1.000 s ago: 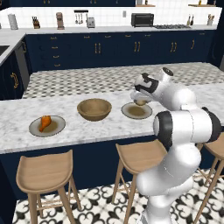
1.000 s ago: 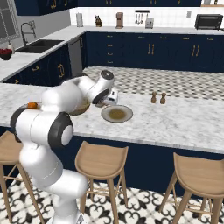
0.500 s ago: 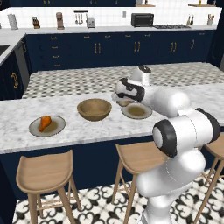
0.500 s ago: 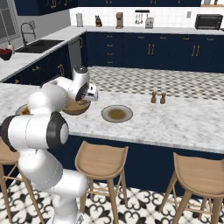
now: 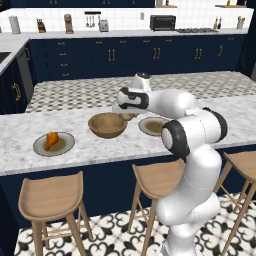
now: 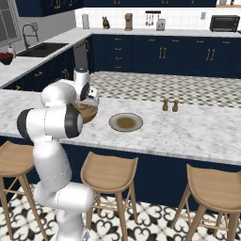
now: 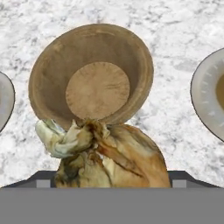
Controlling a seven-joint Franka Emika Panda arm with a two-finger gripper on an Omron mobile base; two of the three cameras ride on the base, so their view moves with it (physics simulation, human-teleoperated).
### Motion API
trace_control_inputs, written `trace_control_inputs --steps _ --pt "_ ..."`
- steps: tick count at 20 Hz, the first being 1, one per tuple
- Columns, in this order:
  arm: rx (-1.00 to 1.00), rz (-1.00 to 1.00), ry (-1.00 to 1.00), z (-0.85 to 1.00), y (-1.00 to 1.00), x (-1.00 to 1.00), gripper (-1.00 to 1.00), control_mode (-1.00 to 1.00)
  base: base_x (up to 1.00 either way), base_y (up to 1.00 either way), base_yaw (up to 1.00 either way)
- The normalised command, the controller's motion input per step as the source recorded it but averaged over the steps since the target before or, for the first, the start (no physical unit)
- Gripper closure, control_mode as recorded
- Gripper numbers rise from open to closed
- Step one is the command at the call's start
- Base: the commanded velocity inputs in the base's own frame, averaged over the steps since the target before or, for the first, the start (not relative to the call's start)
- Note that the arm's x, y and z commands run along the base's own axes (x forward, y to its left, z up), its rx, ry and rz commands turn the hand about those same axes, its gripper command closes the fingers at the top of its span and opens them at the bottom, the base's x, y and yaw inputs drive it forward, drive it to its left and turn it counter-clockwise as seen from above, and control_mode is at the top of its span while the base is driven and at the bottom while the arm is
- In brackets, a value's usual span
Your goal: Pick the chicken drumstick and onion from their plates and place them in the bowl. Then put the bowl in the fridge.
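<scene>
On the white marble counter (image 5: pixel 95 145), the round light-brown wooden bowl (image 5: pixel 107 124) sits with the grey-beige plate (image 5: pixel 54 144) bearing the orange-brown drumstick (image 5: pixel 50 139) at its nine o'clock, while the gripper (image 5: pixel 125 114), jaws spread wide around the pale yellow-tan onion (image 7: pixel 109 155), hovers at the bowl's two o'clock rim.

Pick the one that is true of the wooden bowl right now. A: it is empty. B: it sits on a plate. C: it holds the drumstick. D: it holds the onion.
A: in the hand view the bowl shows a bare wooden bottom, the onion is held in the gripper short of its rim, and the chicken drumstick lies on its plate.
</scene>
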Motion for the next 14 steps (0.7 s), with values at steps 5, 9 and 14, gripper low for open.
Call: trace_control_inputs --steps 5,9,14 --pt "-0.08 0.00 0.08 -0.37 0.21 0.41 1.00 -1.00 0.00 0.00 0.00" --pt "-0.12 0.00 0.02 -0.45 0.11 0.42 1.00 -1.00 0.00 0.00 0.00" --pt "-0.01 0.00 0.01 -0.30 0.11 0.52 1.00 -1.00 0.00 0.00 0.00"
